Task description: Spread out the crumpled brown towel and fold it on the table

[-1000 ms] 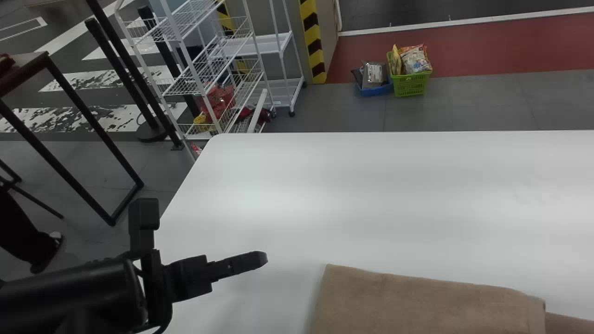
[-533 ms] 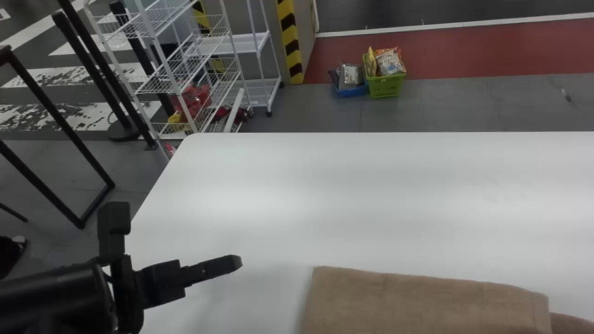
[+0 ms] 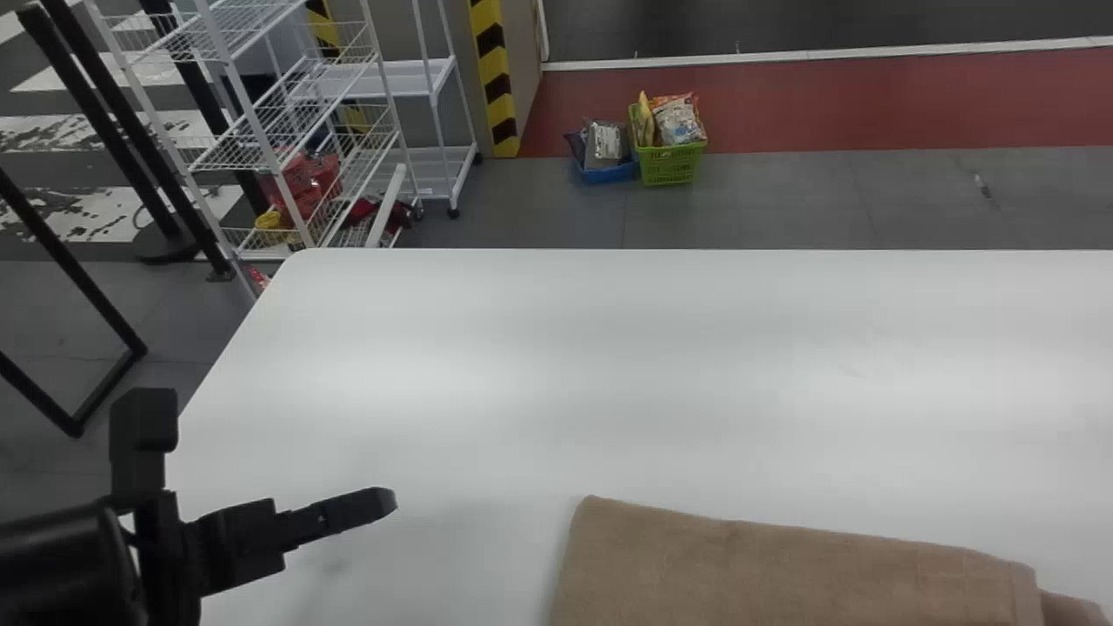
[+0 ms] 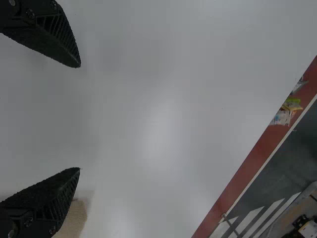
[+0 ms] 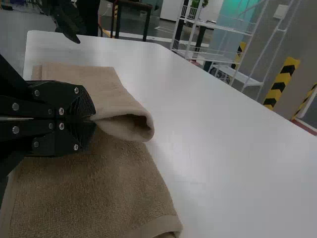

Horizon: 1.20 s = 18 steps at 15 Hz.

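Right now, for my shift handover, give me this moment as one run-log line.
left claw: open, empty, above table | right claw: shut on brown towel | towel: upper layer folded over lower | fold: underway

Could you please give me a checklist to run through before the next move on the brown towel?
1. Right black two-fingered hand closed on the brown cloth towel: ok.
2. Grip firm enough to move the cloth: cannot tell.
3. Left black two-fingered hand open and clear of the cloth: ok.
4. Cloth supported by the white flat-topped table: ok.
5. Upper layer pressed flat beside the right hand: not ok, it bulges open.
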Tool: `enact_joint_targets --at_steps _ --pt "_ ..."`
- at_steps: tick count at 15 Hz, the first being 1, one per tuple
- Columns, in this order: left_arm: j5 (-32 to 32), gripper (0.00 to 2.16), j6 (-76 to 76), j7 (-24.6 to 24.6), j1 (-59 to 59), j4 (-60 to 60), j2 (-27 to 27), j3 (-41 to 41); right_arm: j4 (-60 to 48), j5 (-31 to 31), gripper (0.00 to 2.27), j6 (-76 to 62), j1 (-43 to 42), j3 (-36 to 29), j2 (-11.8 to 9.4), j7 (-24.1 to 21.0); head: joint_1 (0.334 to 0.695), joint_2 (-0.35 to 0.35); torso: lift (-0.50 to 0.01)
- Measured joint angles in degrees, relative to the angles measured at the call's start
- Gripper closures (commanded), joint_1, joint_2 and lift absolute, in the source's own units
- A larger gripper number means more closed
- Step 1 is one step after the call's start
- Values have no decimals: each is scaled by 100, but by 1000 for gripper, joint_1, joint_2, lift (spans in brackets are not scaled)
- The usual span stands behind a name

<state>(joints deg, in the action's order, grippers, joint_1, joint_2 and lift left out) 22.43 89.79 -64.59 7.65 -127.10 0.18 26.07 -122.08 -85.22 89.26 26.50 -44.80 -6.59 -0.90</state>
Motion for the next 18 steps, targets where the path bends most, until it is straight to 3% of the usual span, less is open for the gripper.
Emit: enact_joint_targets --at_steps 4,6,10,14,18 --pt "70 66 0 9 -4 41 0 -5 301 -186 1295 0 -98 -31 -367 -25 695 90 -127" --pt "77 66 0 35 -22 119 0 -4 383 -282 1295 0 -125 56 -378 239 695 114 -127" --pt "107 66 0 98 -46 183 0 -96 172 -412 1295 0 -155 52 -208 795 695 148 -127" --pt "121 66 0 143 -57 200 0 -120 173 -552 1295 0 -30 -613 -299 1525 695 96 -127" --pt "130 66 0 158 -86 228 0 -175 522 -355 1295 0 170 -1038 -489 1738 695 5 -127"
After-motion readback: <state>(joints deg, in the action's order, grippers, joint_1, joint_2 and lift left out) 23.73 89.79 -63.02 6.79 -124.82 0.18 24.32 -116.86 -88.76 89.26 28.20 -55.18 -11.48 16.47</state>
